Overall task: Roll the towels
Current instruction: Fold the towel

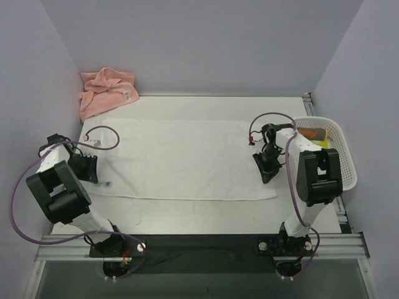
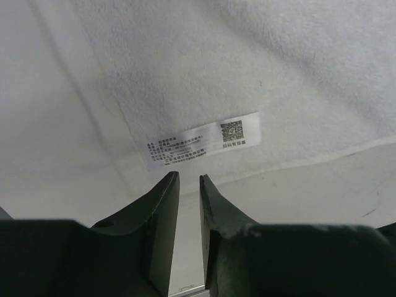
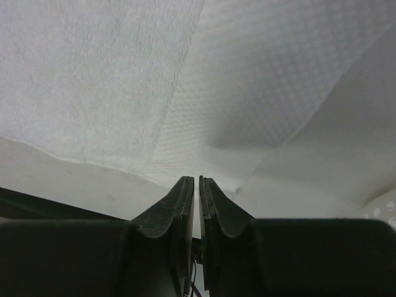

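Lying on the worktop point(image 1: 187, 215) are two towels: a white towel point(image 1: 181, 159) spread flat and a pink towel point(image 1: 106, 90) bunched at the far left. One basket point(image 1: 346, 180) at the right holds an orange item point(image 1: 312, 132) and a yellow item point(image 1: 321, 144). The left fingers point(image 2: 158, 210) stand slightly apart by the white towel's label point(image 2: 204, 143). The right fingers point(image 3: 179, 204) nearly meet at its right edge.

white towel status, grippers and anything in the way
Right gripper shut above white towel, right edge. Left gripper nearly closed at left edge, grip unclear. Nothing lying on the towel.

The left pincer point(image 2: 189, 180) stands narrowly parted, the right pincer point(image 3: 197, 180) pressed almost fully together.
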Action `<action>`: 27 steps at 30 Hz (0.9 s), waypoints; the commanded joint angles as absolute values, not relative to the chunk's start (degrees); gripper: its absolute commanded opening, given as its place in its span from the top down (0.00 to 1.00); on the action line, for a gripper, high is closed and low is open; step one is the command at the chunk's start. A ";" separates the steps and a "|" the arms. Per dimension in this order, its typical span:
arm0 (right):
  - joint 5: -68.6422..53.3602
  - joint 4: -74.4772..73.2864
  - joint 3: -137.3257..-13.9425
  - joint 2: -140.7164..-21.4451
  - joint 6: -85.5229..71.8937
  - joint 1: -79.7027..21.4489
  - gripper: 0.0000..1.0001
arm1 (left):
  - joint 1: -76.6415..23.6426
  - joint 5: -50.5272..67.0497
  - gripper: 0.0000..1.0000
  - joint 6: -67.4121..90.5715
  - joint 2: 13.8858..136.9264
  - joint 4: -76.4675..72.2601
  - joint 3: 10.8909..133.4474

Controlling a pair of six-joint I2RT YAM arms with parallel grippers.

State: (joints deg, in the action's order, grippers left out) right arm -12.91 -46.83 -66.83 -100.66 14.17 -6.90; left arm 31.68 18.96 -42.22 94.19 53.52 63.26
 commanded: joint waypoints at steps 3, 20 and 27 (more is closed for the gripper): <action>-4.68 -44.66 -64.07 -103.88 12.31 -8.96 0.90 | 31.99 13.19 0.71 -40.78 98.16 46.94 62.40; 8.00 -44.73 -57.48 -103.36 17.66 -14.49 0.90 | 40.52 4.92 0.80 -46.31 101.43 43.59 57.40; 3.62 -49.21 -58.27 -99.50 18.10 -17.49 0.81 | 41.22 7.37 0.82 -49.83 94.76 48.68 55.10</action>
State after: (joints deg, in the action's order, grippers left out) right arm 3.16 -43.40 -58.00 -102.48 16.67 -17.19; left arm 39.88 11.22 -45.63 95.94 46.85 57.08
